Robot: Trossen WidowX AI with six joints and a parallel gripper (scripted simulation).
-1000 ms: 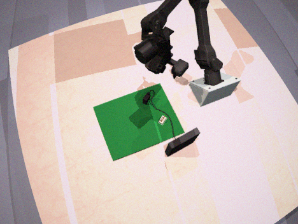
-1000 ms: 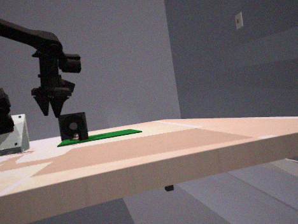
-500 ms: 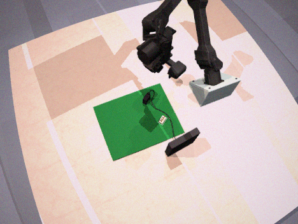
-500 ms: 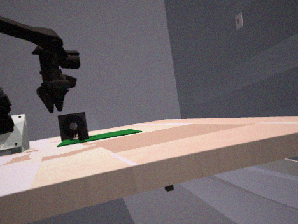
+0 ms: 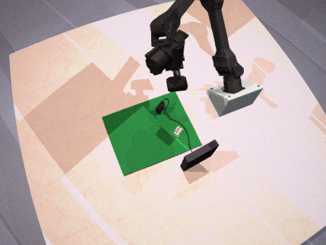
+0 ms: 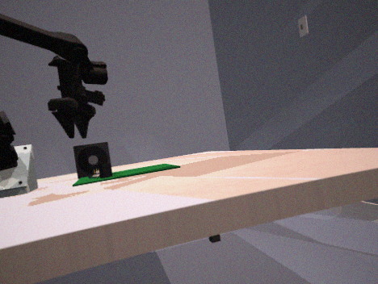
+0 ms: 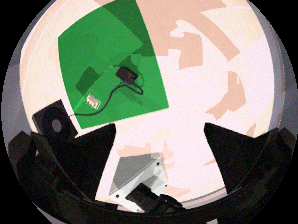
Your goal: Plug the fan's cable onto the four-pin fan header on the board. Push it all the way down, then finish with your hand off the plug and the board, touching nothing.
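Across the green circuit board [image 5: 132, 146] [image 6: 141, 172] [image 7: 80, 55] runs the fan's thin cable [image 5: 182, 126] [image 7: 111, 95], leaving slack for plugging. The fan [image 5: 200, 154] [image 6: 81, 163] [image 7: 45, 117] stands upright by one edge. Above, the gripper [image 6: 78, 137] [image 7: 161, 128] is spread, holding nothing, probably readying to grasp the black plug [image 5: 160, 107] [image 7: 126, 75], lying off the white header [image 5: 177, 131] [image 7: 92, 101].

Green board [image 5: 150, 136] flat on pale table [image 5: 167, 209]. Black plug [image 5: 160, 107] lies on board, apart from white header [image 5: 177, 131]; dark cable [image 5: 180, 123] loops, runs to upright fan [image 5: 199, 155] beside board edge. Header pins too small to count, probably light-coloured.
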